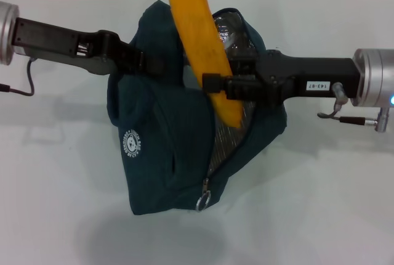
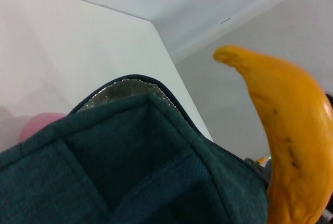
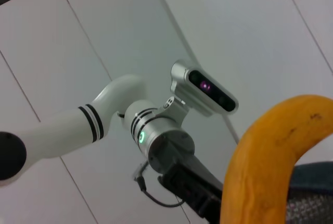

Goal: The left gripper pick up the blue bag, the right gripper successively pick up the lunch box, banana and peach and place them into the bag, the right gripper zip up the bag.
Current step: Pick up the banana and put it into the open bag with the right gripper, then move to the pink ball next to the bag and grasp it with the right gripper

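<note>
Banana was gripped upright by the right claw over the blue bag, held up at 9 o'clock by the clamped left claw

The blue bag hung lifted above the white table, its mouth open to show silver foil lining, with the round white logo and ring zipper pull facing forward. The banana stood nearly upright, its lower end inside the bag's mouth. The peach showed just beyond the bag's edge.
</note>
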`<action>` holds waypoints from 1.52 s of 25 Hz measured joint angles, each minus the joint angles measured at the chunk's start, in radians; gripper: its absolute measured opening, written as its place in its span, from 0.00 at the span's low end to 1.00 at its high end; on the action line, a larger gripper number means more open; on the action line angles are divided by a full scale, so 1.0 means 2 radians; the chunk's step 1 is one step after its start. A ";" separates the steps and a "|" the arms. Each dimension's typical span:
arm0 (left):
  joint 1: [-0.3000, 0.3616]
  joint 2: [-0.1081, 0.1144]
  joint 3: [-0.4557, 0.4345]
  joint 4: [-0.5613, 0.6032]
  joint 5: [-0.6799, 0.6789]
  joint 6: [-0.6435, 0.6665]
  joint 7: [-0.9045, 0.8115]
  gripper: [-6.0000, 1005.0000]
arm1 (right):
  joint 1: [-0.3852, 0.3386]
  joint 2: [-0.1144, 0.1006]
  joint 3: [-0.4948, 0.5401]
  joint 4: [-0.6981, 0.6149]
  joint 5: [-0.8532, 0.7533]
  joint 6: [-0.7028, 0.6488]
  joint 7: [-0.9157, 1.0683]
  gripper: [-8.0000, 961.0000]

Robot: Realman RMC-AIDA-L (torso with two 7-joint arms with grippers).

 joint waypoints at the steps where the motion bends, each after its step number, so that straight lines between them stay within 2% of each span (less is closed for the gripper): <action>1: 0.000 0.000 0.000 0.000 0.000 0.000 0.000 0.04 | 0.000 0.000 -0.003 0.001 0.001 0.000 -0.003 0.45; 11: 0.000 -0.001 0.000 0.000 0.000 0.000 0.000 0.04 | -0.007 0.000 -0.016 0.004 0.005 0.010 -0.016 0.45; 16: 0.002 -0.001 0.000 0.000 0.000 0.000 0.000 0.04 | -0.009 -0.004 -0.018 0.002 0.001 0.011 -0.017 0.45; 24: 0.006 -0.001 0.000 0.000 0.000 0.001 0.000 0.04 | -0.035 -0.008 -0.017 -0.045 -0.012 0.007 -0.010 0.46; 30: 0.008 -0.001 0.000 0.000 0.000 0.001 -0.001 0.04 | -0.039 -0.009 -0.012 -0.048 -0.019 0.004 -0.005 0.68; 34: 0.008 0.000 0.000 0.000 0.000 0.001 -0.002 0.04 | -0.049 -0.013 0.009 -0.061 -0.019 -0.008 0.006 0.74; 38: 0.008 0.000 0.000 0.000 0.000 0.001 -0.002 0.04 | -0.061 -0.020 0.072 -0.068 -0.020 -0.048 0.011 0.77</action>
